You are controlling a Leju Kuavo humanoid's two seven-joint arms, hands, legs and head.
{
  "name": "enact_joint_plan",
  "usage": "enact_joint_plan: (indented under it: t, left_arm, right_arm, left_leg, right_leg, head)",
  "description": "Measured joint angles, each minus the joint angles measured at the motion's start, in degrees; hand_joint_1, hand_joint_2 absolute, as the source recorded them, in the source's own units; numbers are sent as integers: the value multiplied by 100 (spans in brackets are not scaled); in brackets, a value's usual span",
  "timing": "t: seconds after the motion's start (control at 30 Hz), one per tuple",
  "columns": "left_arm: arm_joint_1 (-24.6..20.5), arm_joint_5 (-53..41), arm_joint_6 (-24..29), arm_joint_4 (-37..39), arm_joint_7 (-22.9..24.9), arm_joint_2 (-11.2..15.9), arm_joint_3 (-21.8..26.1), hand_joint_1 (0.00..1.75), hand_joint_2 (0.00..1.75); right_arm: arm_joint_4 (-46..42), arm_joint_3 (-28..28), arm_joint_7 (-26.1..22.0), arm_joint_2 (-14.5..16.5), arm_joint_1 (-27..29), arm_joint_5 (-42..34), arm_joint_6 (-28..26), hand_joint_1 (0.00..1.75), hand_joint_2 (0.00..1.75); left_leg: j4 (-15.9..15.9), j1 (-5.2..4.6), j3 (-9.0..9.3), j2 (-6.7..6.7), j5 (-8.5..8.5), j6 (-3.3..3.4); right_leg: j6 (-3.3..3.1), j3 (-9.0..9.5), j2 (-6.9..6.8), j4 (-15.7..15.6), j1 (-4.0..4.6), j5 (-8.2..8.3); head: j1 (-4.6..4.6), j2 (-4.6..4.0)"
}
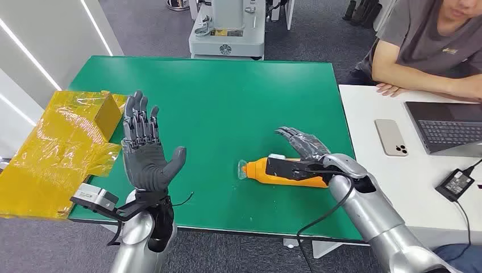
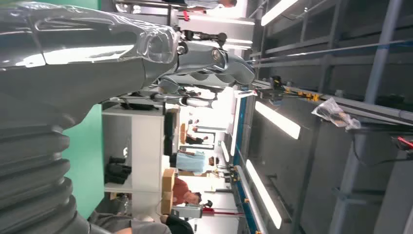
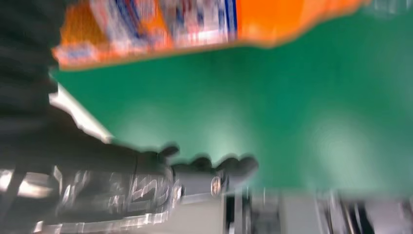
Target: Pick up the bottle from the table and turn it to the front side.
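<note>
While the green table (image 1: 227, 102) fills the middle of the frame, the yellow wrap (image 1: 57, 148) covers its left edge. Lower left, the left hand (image 1: 145, 153) stands upright, fingers spread, holding nothing. Lower right, the right hand (image 1: 304, 149) is open just behind the lying orange bottle (image 1: 284, 170), seemingly not gripping it.

- Left hand (image 2: 146, 53) took up much of the frame: grey ribbed cover, thick grey body, fingers (image 2: 219, 66) extended and apart, holding nothing.
- Strip of green table (image 2: 90, 161) showed just beside the hand.
- Beyond it stood a white cabinet (image 2: 139, 156), with a cardboard box (image 2: 168, 190) near it.
- Person in a red top (image 2: 182, 192) sat further back; other people were too small to make out.
- Long ceiling light strips (image 2: 277, 119) ran past grey metal framing (image 2: 355, 151).
</note>
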Motion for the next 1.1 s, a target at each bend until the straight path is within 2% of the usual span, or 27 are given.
enact_joint_plan:
  t: [0.27, 0.47, 0.8, 1.1]
  left_arm:
    - [-78, 58, 35, 14, 73, 0, -90, 0, 175]
    - [-89, 72, 43, 15, 132, -2, -139, 0, 175]
    - [-89, 80, 31, 25, 176, -1, -229, 0, 175]
    - [-88, 99, 47, 31, 182, 2, -232, 0, 175]
  right_arm:
    - [935, 522, -123, -9, -345, -435, 177, 0, 175]
    - [1316, 857, 102, -130, -336, -359, 64, 0, 175]
    - [1414, 1147, 462, -404, -265, -226, -232, 0, 175]
    - [1312, 1259, 606, -692, -237, -136, -229, 0, 175]
  left_leg:
    - [0, 0, -1, -4, -1, 1]
    - [1, 0, 0, -3, -2, 2]
    - [3, 1, 22, -3, -4, 5]
    - [11, 1, 36, -1, -7, 11]
  right_leg:
    - [3, 0, -3, -4, 0, -2]
    - [3, 0, -3, -7, 0, -2]
    - [6, 27, -4, -14, 1, -4]
    - [15, 49, -2, -18, 1, 1]
  head:
    - [3, 0]
    - [3, 0]
    - [3, 0]
    - [3, 0]
